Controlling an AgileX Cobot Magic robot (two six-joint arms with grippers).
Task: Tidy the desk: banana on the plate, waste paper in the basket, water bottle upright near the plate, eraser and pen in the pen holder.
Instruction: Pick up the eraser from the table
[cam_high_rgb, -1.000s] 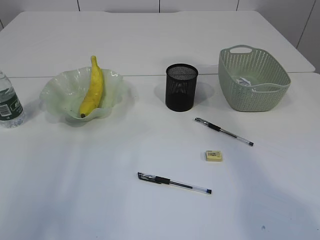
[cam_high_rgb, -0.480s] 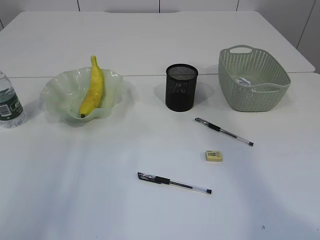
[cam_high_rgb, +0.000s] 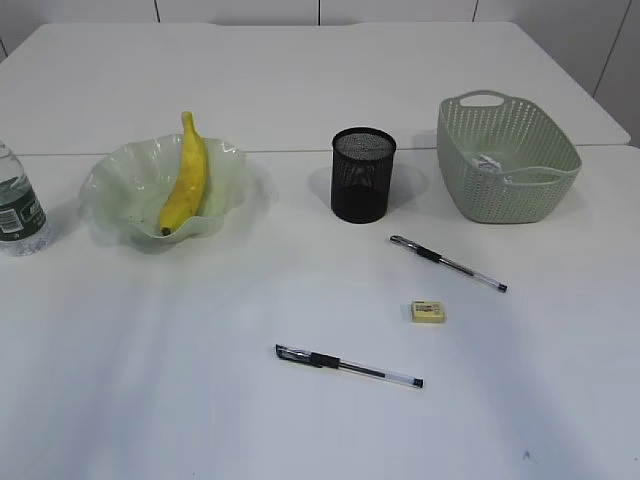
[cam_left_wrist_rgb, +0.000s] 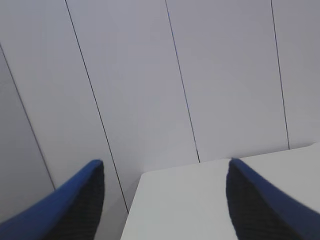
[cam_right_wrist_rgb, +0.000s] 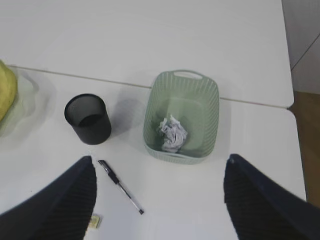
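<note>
My left gripper (cam_left_wrist_rgb: 162, 200) stands wide open with nothing between its blue fingers (cam_left_wrist_rgb: 75, 200), and from that wrist I see only wall panels and a white table corner. My right gripper (cam_right_wrist_rgb: 157, 200) is likewise spread wide and empty, hanging high above the desk (cam_high_rgb: 150, 400) and looking down on it. Nearest the front edge of the desk lies one pen (cam_high_rgb: 348, 366), flat on the white top, cap end to the left. Just beyond it and to the right sits the small yellow eraser (cam_high_rgb: 427, 311), apart from both pens. A little farther back lies the second pen (cam_high_rgb: 447, 263), slanting from upper left to lower right, near the foot of the black mesh pen holder (cam_high_rgb: 363, 174) but not touching it; the holder stands upright and I cannot tell whether anything is in it. To the right of the holder is the green basket (cam_right_wrist_rgb: 202, 100), and from my right wrist I see the crumpled waste paper (cam_right_wrist_rgb: 172, 134) lying inside it. Off to the left, the banana (cam_high_rgb: 186, 186) rests in the wavy pale green plate (cam_high_rgb: 120, 180), its stem pointing away from me. At the far left edge the water bottle (cam_high_rgb: 18, 205) stands upright beside the plate, partly cut off by the frame.
</note>
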